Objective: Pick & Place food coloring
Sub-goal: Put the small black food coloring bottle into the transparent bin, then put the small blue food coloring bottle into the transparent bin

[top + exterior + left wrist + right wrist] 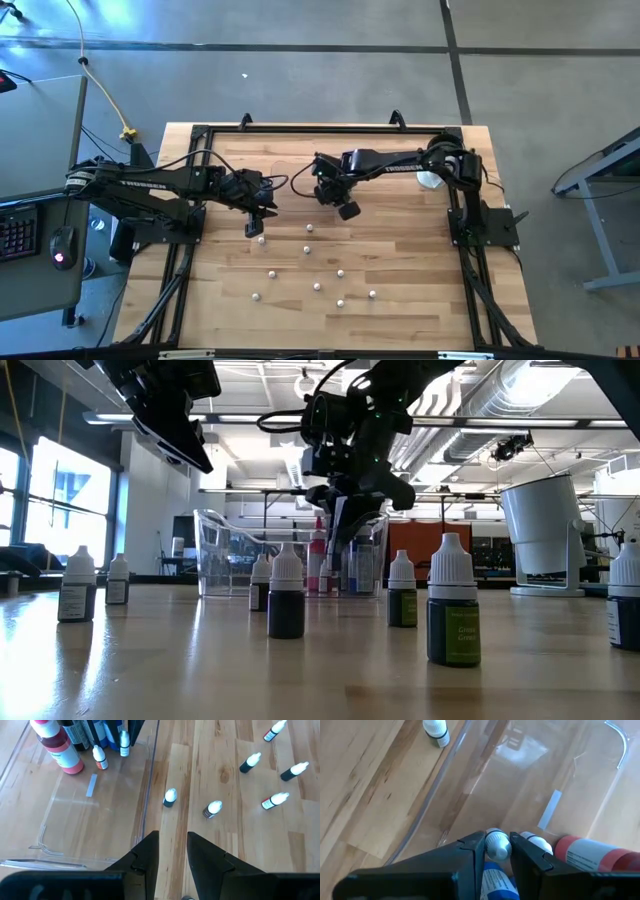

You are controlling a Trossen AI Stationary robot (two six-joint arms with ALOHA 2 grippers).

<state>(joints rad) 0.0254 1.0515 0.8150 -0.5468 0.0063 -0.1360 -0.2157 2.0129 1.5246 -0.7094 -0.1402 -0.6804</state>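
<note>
Several food coloring bottles [308, 250] with white caps stand scattered on the wooden table [420, 320]. A clear tray [75, 820] holds a larger red bottle [57, 747] and some small bottles [100, 756]. My right gripper [497, 842] reaches down into the tray, shut on a small blue-labelled bottle [492, 880]. Next to the tray's near rim, my left gripper [172, 855] hangs open above the table with nothing between its fingers. My right gripper pinches the white cap [496, 845] of the blue-labelled bottle between its two fingers. The fingers come from above, slanting steeply down. The bottle stands roughly upright inside the tray, beside another white-capped bottle [536, 842]. The fingers leave its base in view.
A white cup-like object [545, 530] stands at the far right, by the right arm's base. Two bottles [170, 797] [214, 808] stand just outside the tray wall, ahead of my left gripper. Bare wood lies along the table's near edge.
</note>
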